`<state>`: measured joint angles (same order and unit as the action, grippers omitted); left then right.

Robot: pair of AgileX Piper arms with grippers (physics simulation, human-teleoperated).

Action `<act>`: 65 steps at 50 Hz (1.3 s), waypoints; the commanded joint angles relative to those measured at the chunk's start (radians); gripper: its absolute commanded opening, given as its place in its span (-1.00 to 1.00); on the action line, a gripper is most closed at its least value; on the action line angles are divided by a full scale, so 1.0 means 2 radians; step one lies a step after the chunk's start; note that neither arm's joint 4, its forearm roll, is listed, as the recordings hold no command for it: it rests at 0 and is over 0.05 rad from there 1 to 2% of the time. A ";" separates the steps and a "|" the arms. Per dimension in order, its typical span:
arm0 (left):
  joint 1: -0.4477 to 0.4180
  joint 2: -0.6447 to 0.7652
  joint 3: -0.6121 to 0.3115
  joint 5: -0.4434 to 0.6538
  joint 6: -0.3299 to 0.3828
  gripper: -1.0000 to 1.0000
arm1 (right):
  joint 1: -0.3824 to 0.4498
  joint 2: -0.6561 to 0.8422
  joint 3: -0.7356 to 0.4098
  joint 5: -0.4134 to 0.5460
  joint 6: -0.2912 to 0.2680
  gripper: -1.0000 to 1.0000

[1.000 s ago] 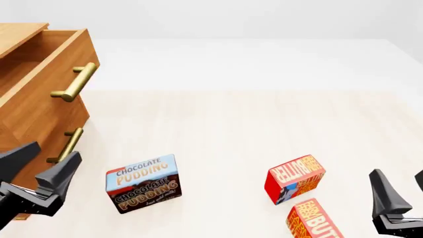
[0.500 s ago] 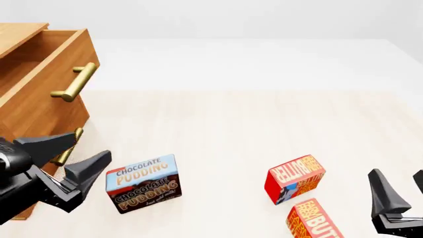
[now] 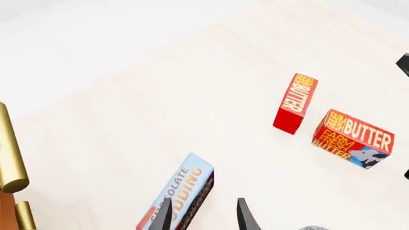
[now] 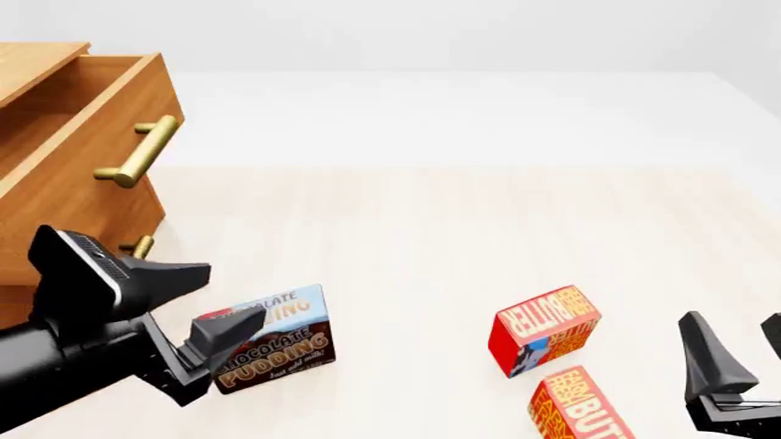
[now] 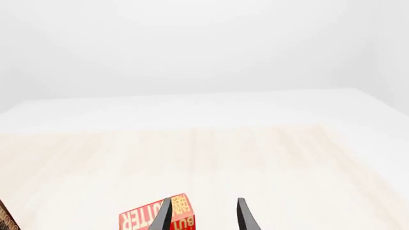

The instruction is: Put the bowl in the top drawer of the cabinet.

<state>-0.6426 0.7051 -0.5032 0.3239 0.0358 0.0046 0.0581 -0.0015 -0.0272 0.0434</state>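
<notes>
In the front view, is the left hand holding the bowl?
No. The left hand is open and empty, hovering beside the chocolate pudding box, and no bowl shows anywhere in that view.

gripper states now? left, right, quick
Left gripper: open, holding nothing, beside the chocolate pudding box.
Right gripper: open, holding nothing.

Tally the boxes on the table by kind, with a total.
Butter boxes: 2, one upright, one at the front view's bottom edge.
Pudding boxes: 1, beside the left gripper.
Total: 3 boxes.
</notes>
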 commanded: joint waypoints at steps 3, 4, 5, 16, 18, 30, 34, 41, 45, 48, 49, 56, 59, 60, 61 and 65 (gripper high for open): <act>-0.055 0.019 -0.013 0.023 -0.021 1.00 | 0.001 -0.002 0.000 0.001 0.001 1.00; -0.063 0.021 -0.013 0.026 -0.025 1.00 | 0.001 -0.002 0.000 0.001 0.001 1.00; -0.071 0.022 -0.014 0.027 -0.032 1.00 | 0.001 -0.002 0.000 0.001 0.001 1.00; -0.100 0.015 -0.017 0.046 -0.050 1.00 | 0.002 -0.004 0.000 0.002 0.000 1.00; -0.101 0.015 -0.016 0.047 -0.052 1.00 | 0.002 -0.005 0.000 0.003 0.001 1.00; -0.164 0.035 0.004 0.025 -0.106 1.00 | 0.002 -0.006 0.000 0.003 0.000 1.00; -0.164 0.037 0.004 0.024 -0.104 1.00 | 0.001 -0.014 0.000 0.008 0.000 1.00; -0.170 0.038 0.001 0.025 -0.106 1.00 | 0.000 -0.014 0.000 0.008 0.001 1.00; -0.171 0.038 0.001 0.024 -0.107 1.00 | 0.001 -0.019 0.000 0.010 0.001 1.00; -0.171 0.038 0.001 0.024 -0.107 1.00 | 0.001 -0.019 0.000 0.010 0.001 1.00; -0.171 0.038 0.001 0.024 -0.107 1.00 | 0.001 -0.019 0.000 0.010 0.001 1.00; -0.171 0.038 0.001 0.024 -0.107 1.00 | 0.001 -0.019 0.000 0.010 0.001 1.00; -0.173 0.037 0.000 0.025 -0.103 1.00 | 0.001 -0.018 0.000 0.010 0.000 1.00; -0.177 0.043 0.003 0.024 -0.104 1.00 | 0.002 -0.017 0.000 0.009 0.000 1.00; -0.186 0.049 0.003 0.021 -0.109 1.00 | 0.002 -0.016 0.000 0.009 0.000 1.00; -0.186 0.057 0.007 0.019 -0.103 1.00 | 0.003 -0.016 0.000 0.009 0.000 1.00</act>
<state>-0.9938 0.7907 -0.4985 0.3696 -0.1744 0.0080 0.0248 -0.0023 -0.0088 0.0440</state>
